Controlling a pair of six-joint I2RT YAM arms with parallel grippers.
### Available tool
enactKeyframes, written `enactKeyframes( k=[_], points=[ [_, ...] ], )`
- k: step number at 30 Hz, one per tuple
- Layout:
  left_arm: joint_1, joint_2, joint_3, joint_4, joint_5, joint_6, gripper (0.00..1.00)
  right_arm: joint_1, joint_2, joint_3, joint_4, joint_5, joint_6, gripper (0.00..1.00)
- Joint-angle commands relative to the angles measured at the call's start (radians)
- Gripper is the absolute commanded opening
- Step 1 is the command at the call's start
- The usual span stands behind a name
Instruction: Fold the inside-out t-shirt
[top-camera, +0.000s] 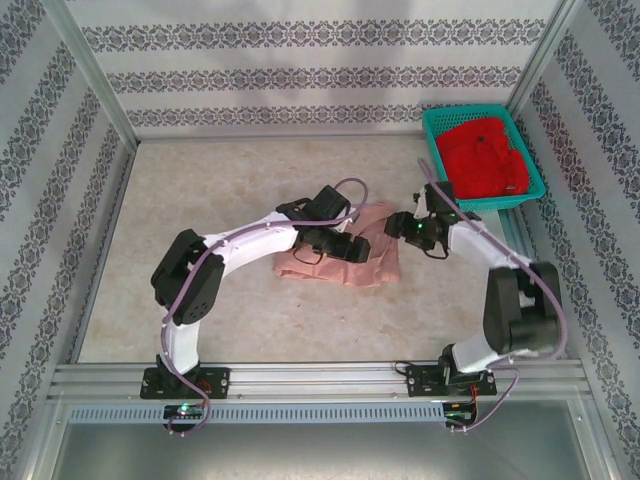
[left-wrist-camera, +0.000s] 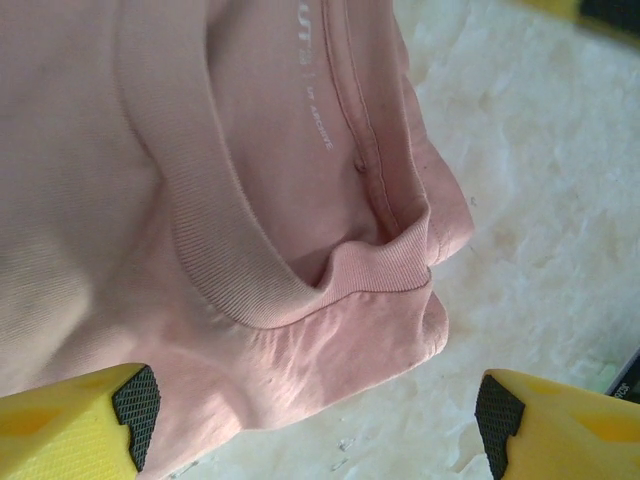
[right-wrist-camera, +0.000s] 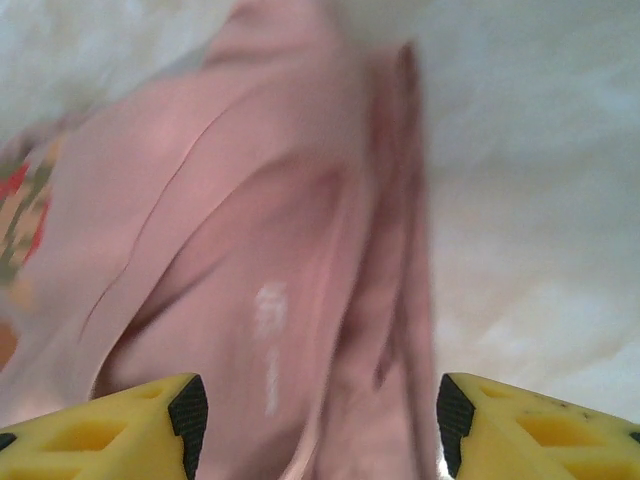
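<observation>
Your salmon-pink t-shirt is lying bunched up mid-worktop, long side running roughly left to right in the top view, squeezed between both arms. The left tool is spread wide and holding nothing, with the ribbed collar just ahead of its fingers. The right tool is blurry but looks apart too, hovering over the shirt's right edge by a seam. I'd say the left arm's nearer the collar, so lead with that one.
</observation>
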Motion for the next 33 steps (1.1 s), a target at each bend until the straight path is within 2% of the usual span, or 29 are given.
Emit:
enactKeyframes(
  k=[1, 5, 10, 14, 18, 21, 28, 30, 33],
  points=[
    [0.046, -0.107, -0.065, 0.006, -0.059, 0.012, 0.84, 0.127, -0.061, -0.053, -0.079, 0.036, 0.025, 0.63],
    [0.087, -0.161, -0.13, 0.008, -0.074, -0.003, 0.84, 0.208, -0.06, -0.072, -0.078, 0.103, 0.072, 0.59],
    [0.096, -0.181, -0.144, 0.005, -0.079, 0.0, 0.84, 0.247, -0.008, -0.04, -0.112, 0.222, 0.045, 0.57],
    [0.095, -0.178, -0.153, 0.01, -0.078, -0.003, 0.84, 0.25, 0.038, -0.025, -0.086, 0.203, 0.043, 0.44],
    [0.096, -0.179, -0.154, 0.001, -0.083, 0.0, 0.84, 0.238, 0.047, -0.011, -0.099, 0.215, 0.03, 0.21],
    [0.096, -0.18, -0.153, -0.001, -0.088, 0.002, 0.84, 0.2, -0.002, -0.022, -0.112, 0.207, 0.022, 0.13],
    [0.096, -0.15, -0.127, -0.013, -0.098, 0.02, 0.84, 0.078, -0.101, -0.117, -0.086, 0.112, 0.035, 0.1],
    [0.096, -0.135, -0.11, -0.02, -0.103, 0.03, 0.84, 0.047, -0.082, -0.137, -0.073, 0.089, 0.04, 0.12],
    [0.096, -0.106, -0.076, -0.038, -0.112, 0.044, 0.84, 0.021, -0.053, -0.16, -0.058, 0.097, 0.038, 0.22]
  ],
)
